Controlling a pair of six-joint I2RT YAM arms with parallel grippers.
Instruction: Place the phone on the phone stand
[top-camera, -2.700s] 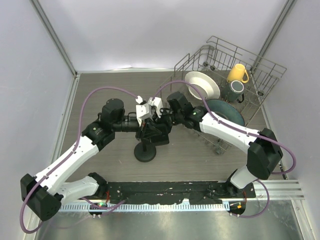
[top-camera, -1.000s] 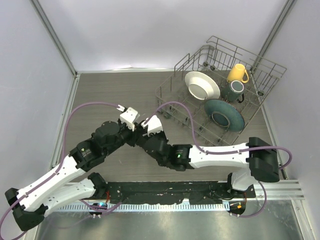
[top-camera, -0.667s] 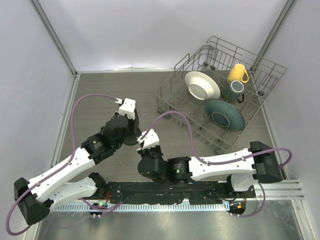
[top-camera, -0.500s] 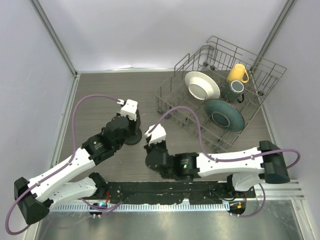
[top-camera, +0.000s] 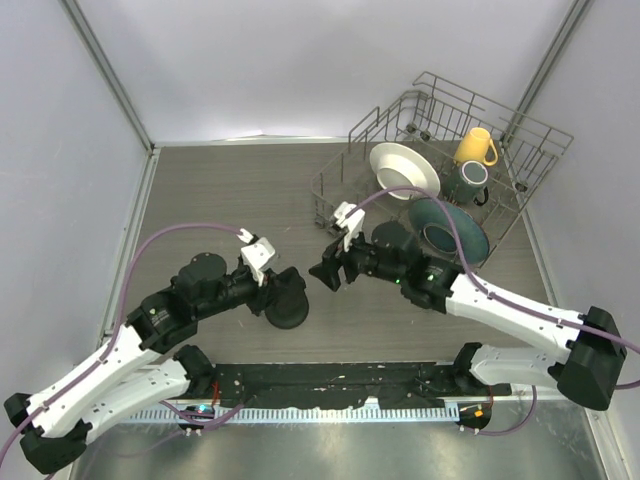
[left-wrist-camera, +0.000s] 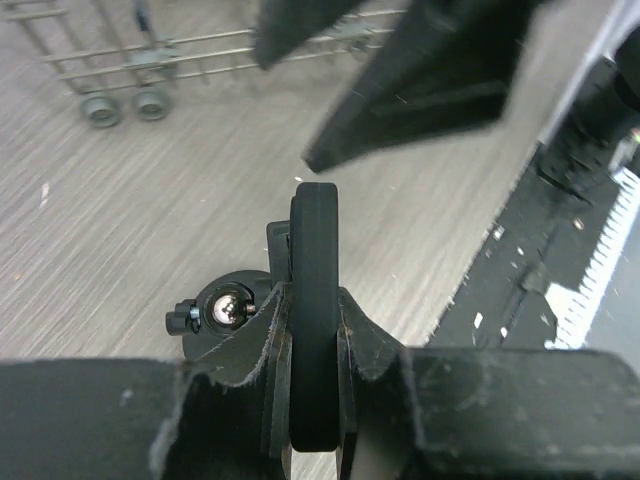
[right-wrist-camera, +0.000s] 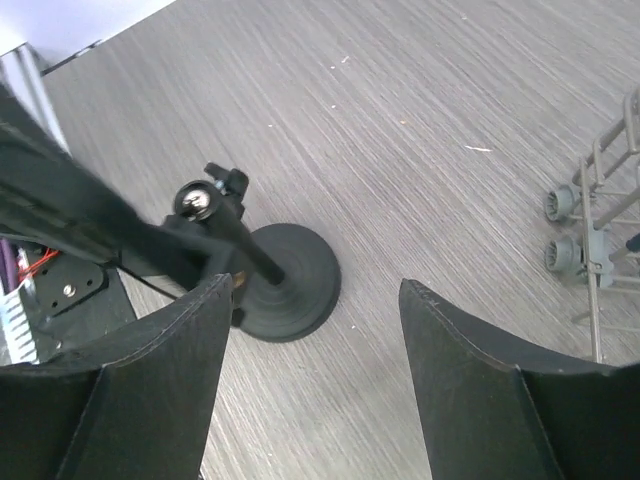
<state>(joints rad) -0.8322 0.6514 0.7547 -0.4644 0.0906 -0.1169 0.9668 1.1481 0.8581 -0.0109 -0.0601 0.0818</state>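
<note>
The phone stand (top-camera: 288, 314) stands on the wood table, its round base (right-wrist-camera: 290, 285) and ball joint (left-wrist-camera: 222, 305) in plain sight. My left gripper (top-camera: 275, 288) hangs over the stand's top, shut (left-wrist-camera: 313, 300) on the phone (left-wrist-camera: 313, 230), a thin black slab seen edge-on and upright beside the ball joint. Whether the phone touches the cradle I cannot tell. Just right of the stand, my right gripper (top-camera: 325, 272) is open (right-wrist-camera: 315, 290), nothing between its fingers, and apart from the phone.
A grey wire dish rack (top-camera: 520, 130) at the back right holds a white plate (top-camera: 404, 170), a teal plate (top-camera: 450, 228), a yellow mug (top-camera: 476, 146) and a dark mug (top-camera: 470, 180). Its nearest wheeled feet (right-wrist-camera: 570, 230) lie behind my right gripper. A black rail (top-camera: 340, 385) runs along the near edge.
The right gripper has opened and turned. The left gripper, still shut, has shifted nearer and to the left.
</note>
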